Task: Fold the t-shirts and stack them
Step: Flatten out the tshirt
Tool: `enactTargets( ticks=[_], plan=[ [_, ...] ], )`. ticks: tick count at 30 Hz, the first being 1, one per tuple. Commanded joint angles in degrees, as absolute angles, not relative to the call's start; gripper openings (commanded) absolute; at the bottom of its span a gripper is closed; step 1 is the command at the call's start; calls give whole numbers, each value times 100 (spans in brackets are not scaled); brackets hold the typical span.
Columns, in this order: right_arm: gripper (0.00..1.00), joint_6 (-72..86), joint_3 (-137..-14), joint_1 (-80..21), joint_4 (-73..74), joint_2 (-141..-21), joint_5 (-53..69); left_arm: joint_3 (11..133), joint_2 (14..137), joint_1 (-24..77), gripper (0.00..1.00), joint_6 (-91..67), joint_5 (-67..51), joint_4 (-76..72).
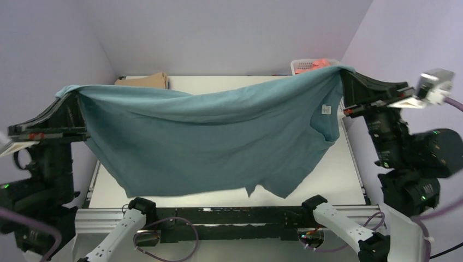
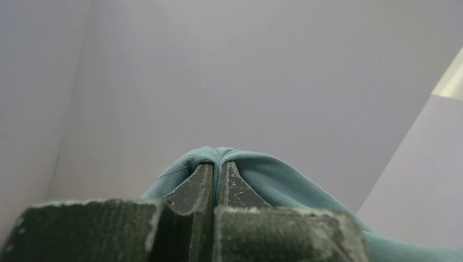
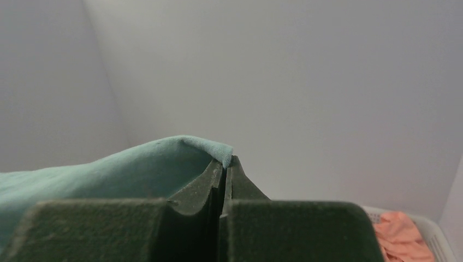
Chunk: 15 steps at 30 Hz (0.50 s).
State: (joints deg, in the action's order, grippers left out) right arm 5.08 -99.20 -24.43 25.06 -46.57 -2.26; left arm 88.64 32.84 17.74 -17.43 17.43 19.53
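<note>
step: spread before fold. teal tee hangs in the air between both arms, not yet laid flat.
left gripper: jaws together, clamped on a bunched edge of the teal tee, high at the left side.
right gripper: jaws together, pinching a thin bit of edge or corner, high at the right, near the basket.
cloth: top edge sags in the middle between the two grips. Body hangs like a curtain across the table, lower edge uneven and low at the front. Can't tell if it touches the table.
tag: white, on the cloth just below the right grip, facing the top camera.
other tees: tan tee at back left of the table, looks folded. salmon tee in the basket at back right.
progress: early, my read. At most one done, this one unfolded, at least one more waiting.
next: open both grippers up here and let the teal tee drop onto the table. Then regrip for the first fold.
risk: slack in the middle may land as wrinkles. The right pinch looks thin and could slip under pull.
</note>
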Motion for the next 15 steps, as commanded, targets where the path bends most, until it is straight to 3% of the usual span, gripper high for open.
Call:
enactTargets(
  ticks=[1,5,8,9,10,11,12,13,14,15],
  plan=[
    [0,244,-9286,-2432,2085,-5177,-1120,8340,4018,1775,0,-1600,2489,1763],
    [0,67,-8316,-2425,1350,-5769,-2286,7752,5202,1752,0,-1638,3726,1629],
    [0,57,-7559,-2302,724,-6521,-3282,7334,6435,1374,3,-2096,3417,1708],
    [0,138,-7325,-2193,563,-6818,-3381,7271,6883,1176,13,-2297,3084,1782],
    [0,267,-7114,-2044,408,-7129,-3272,7273,7337,961,33,-2500,2712,1926],
    [10,456,-6907,-1890,311,-7455,-3014,7291,7811,856,57,-2603,2359,2011],
    [37,684,-6817,-1650,226,-7793,-2560,7302,8236,811,81,-2670,2133,2036],
    [72,874,-6723,-1482,127,-8168,-2189,7331,8613,801,96,-2713,2029,2050],
    [96,1074,-6723,-1361,111,-8541,-1909,7407,8952,800,99,-2723,1942,2108],
    [99,1222,-6791,-1283,138,-8880,-1732,7491,9220,800,100,-2755,1882,2195]
  ],
)
